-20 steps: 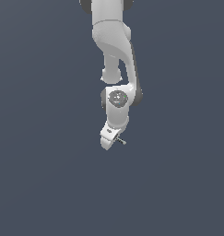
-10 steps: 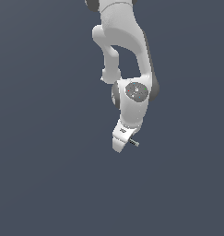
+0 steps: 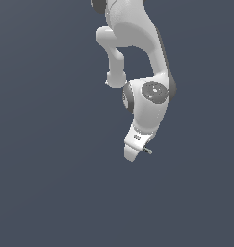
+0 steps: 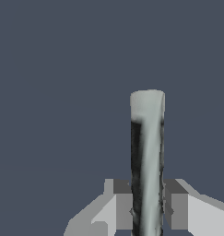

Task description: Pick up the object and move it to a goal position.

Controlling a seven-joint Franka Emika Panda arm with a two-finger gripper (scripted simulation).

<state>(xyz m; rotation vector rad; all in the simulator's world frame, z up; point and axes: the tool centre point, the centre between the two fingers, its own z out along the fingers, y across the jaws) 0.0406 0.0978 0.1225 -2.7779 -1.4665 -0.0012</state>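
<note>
In the wrist view the object point(image 4: 148, 156), a thin grey-white stick with a dark streak and a pale tip, stands between my two fingers point(image 4: 175, 205), which press on it from both sides. My gripper point(image 4: 148, 209) is shut on it. In the exterior view the white arm hangs down with the gripper point(image 3: 137, 149) at its lower end. A small bit of the object point(image 3: 148, 151) pokes out on the exterior view's right side of the hand. The fingertips are hidden there by the hand.
A plain dark blue-grey surface point(image 3: 51, 183) fills the background in both views. No other objects show.
The arm has swung toward the exterior view's right and a little lower, carrying the object along in the shut gripper.
</note>
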